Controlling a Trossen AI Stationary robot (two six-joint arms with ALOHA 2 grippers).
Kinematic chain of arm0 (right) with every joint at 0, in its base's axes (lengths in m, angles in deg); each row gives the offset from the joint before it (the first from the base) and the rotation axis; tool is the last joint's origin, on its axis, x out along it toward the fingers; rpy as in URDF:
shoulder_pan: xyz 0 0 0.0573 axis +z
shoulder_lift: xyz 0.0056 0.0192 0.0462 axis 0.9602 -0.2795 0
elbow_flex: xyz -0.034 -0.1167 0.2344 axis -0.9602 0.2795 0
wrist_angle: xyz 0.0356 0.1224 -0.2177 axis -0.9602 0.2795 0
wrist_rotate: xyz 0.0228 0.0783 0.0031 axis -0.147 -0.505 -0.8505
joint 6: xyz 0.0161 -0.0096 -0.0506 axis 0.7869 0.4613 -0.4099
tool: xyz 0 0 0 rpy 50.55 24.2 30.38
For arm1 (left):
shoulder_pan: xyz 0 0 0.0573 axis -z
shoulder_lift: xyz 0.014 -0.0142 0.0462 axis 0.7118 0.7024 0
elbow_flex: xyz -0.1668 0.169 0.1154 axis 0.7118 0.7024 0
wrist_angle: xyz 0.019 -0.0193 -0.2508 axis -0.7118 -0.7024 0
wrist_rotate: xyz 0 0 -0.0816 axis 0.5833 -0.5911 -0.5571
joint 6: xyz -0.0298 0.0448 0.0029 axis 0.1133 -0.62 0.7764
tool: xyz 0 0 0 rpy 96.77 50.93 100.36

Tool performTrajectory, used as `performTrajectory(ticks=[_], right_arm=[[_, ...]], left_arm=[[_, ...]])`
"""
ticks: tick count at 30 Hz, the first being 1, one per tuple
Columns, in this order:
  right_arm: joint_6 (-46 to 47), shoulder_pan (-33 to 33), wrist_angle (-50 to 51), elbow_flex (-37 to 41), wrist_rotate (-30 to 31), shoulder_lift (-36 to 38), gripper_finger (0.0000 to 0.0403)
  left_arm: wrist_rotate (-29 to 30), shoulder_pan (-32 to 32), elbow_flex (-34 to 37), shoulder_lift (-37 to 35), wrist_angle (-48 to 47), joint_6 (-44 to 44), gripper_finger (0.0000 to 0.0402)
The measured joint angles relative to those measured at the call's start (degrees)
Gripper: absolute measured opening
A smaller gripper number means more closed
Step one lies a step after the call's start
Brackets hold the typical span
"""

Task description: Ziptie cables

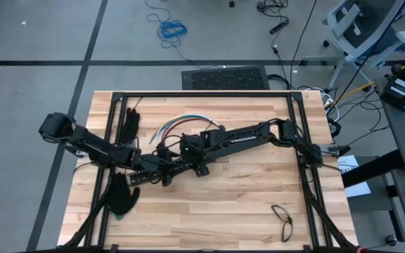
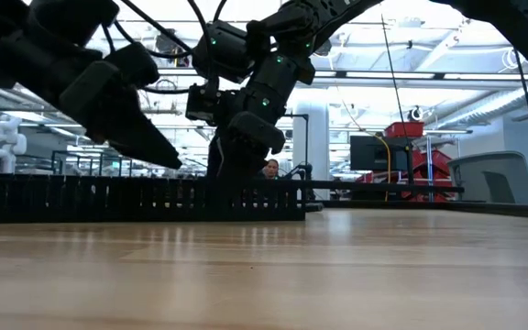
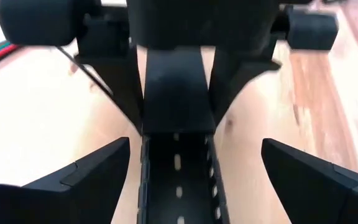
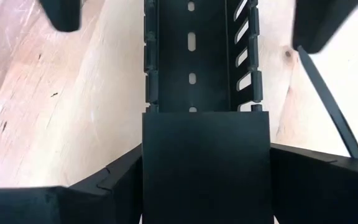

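The left tool (image 3: 191,171) stands wide, its fingers (image 3: 86,171) apart on either side of a black slotted channel (image 3: 178,168) without touching it. The right tool (image 4: 205,165) straddles the same channel close beside the left one. A ziptie (image 4: 328,106) lies on the bench (image 1: 223,204) just beside the channel. The cables (image 1: 178,125) lie curved beyond both tools, near the bench's far frame rail (image 1: 202,93).

Between our left gripper's (image 3: 194,171) spread jaws lies a slotted black bar (image 3: 178,168), with bare wood either side. Straight ahead, the right gripper (image 4: 207,180) straddles that same bar, blocking the way forward. Just beside its jaws a ziptie (image 4: 328,106) crosses the table (image 1: 223,204).
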Motion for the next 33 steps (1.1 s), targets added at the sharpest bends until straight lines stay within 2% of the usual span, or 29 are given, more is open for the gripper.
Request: performTrajectory(ticks=[13, 18, 33], right_arm=[[-0.01, 0.01, 0.11, 0.04, -0.02, -0.04, 0.0253], [0.48, 0.0, 0.23, 0.04, -0.02, -0.04, 0.0255], [0.98, -0.09, 3.35, -0.74, -0.17, -0.22, 0.0311]], left_arm=[[1.58, 0.13, 0.55, 3.8, 0.6, 10.46, 0.036], [1.58, 0.13, 0.55, 3.82, 0.53, 10.45, 0.036], [1.61, 0.13, 0.55, 3.82, 0.28, 10.43, 0.036]])
